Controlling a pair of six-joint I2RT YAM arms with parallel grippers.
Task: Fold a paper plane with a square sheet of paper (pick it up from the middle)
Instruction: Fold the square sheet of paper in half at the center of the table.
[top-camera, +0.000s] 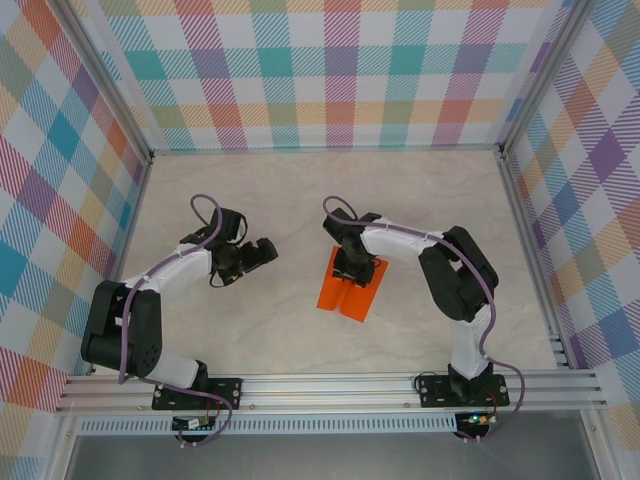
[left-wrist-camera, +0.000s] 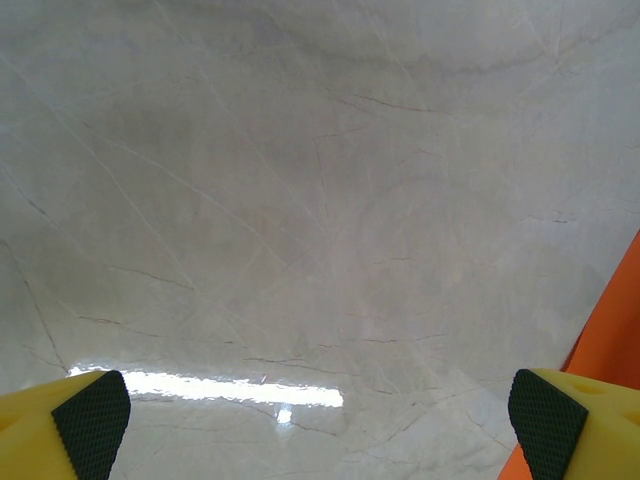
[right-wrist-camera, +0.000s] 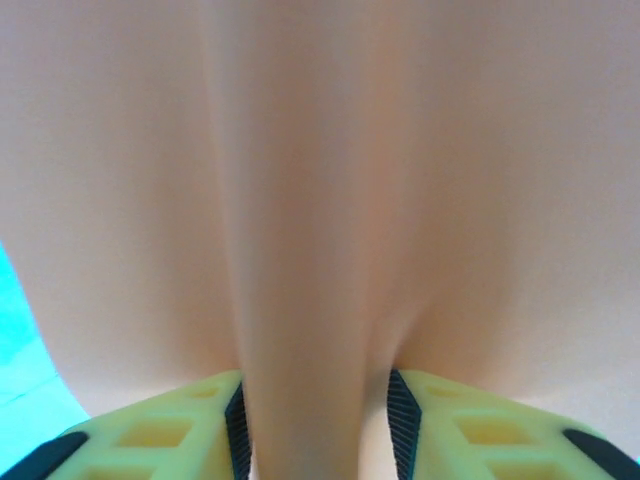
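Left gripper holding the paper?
No, the left gripper stands wide open over the table, with the orange paper off to one side.

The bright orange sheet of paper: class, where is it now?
Top view: the orange paper sheet is just right of centre on the table, pinched by the right gripper, with the left gripper apart to its left.

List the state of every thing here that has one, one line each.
Thin bright orange paper sheet: bent into a ridge along its middle, gripped there.
Right claw: shut on the sheet's middle ridge.
Left claw: open, holding nothing, above the pale marble-look table beside the sheet's edge.
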